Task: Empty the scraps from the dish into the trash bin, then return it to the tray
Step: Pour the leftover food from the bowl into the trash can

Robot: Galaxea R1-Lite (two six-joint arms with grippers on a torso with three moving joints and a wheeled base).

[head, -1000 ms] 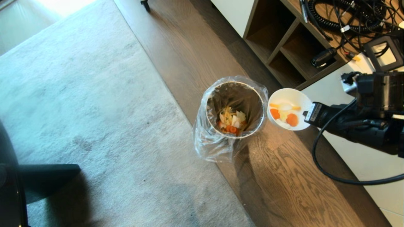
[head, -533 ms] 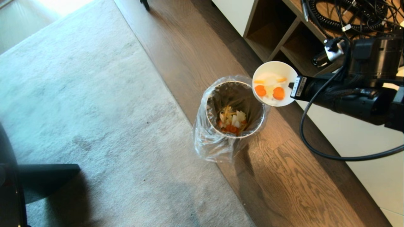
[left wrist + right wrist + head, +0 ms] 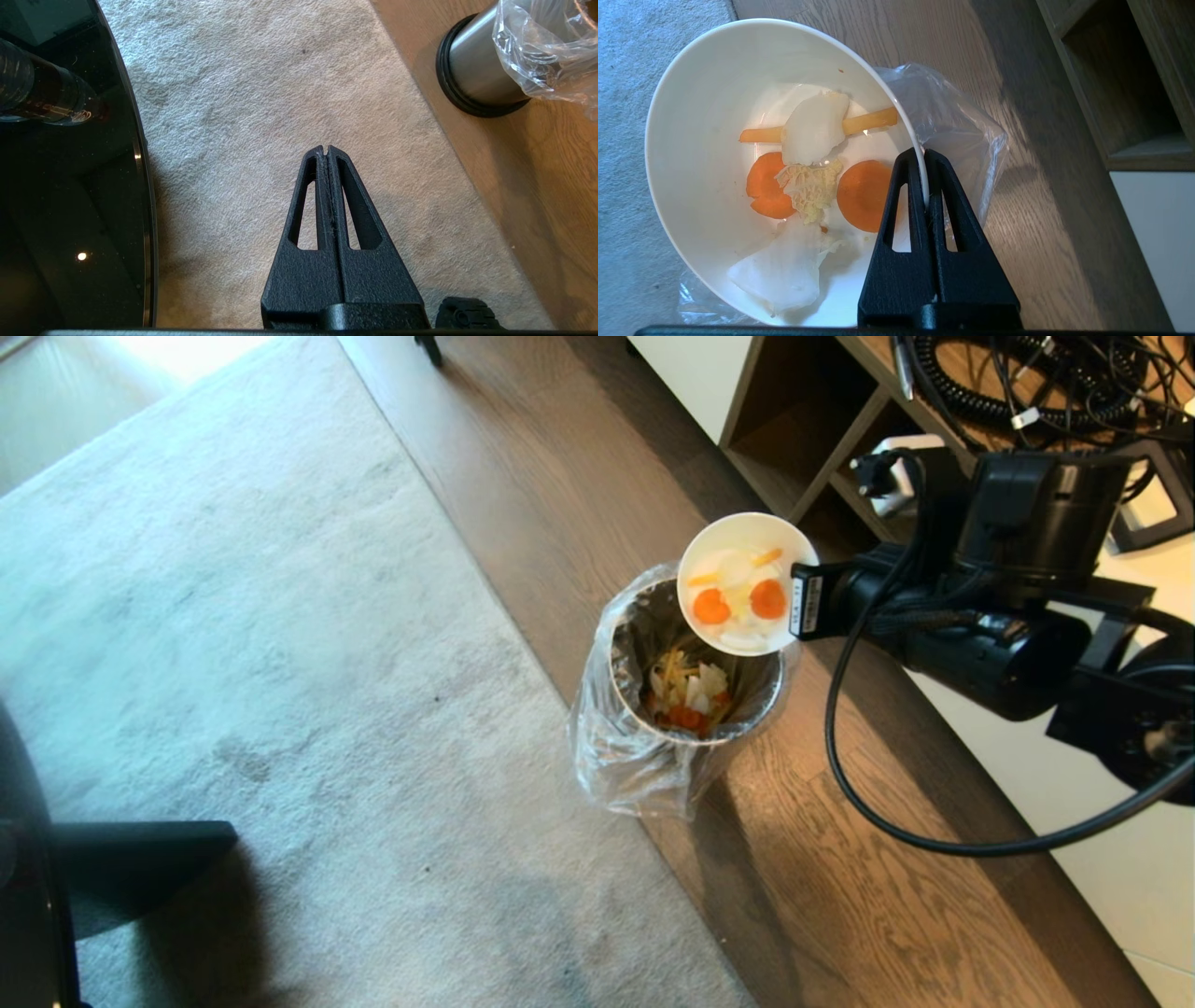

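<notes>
Landmark = trash bin point(image 3: 695, 686), brushed-metal cylinder w/ dark round base, lined w/ crinkled clear plastic bag point(image 3: 616, 761), standing on wood floor point(image 3: 840, 877) right at the edge of the grey rug point(image 3: 280, 663).

Nearest the robot, well to the bin's left: left gripper point(image 3: 327, 151), fingers pressed together, nothing between them, hanging over the rug beside a dark glossy round surface point(image 3: 70, 186). Bin's base shows off to one side in that wrist view.

Inside the bin: food scraps at the bottom – orange chunks, white & pale yellow bits.

Above the bin's far-right rim: white ceramic bowl point(image 3: 747, 583), overlapping the rim as seen from the head cam, roughly level, not tipped. Right gripper point(image 3: 924, 154) pinched tight on the bowl's right-hand wall, one finger inside, one outside. Bowl's scraps point(image 3: 808, 182) all inside it: 2 carrot rounds, pale cabbage pieces, an orange-yellow stick.

Right arm point(image 3: 980, 635) reaches in from the bin's right, black cable point(image 3: 840, 784) looping below it.

Beyond the bin, far right: wooden open shelf unit point(image 3: 812, 439) w/ coiled cables on top.
</notes>
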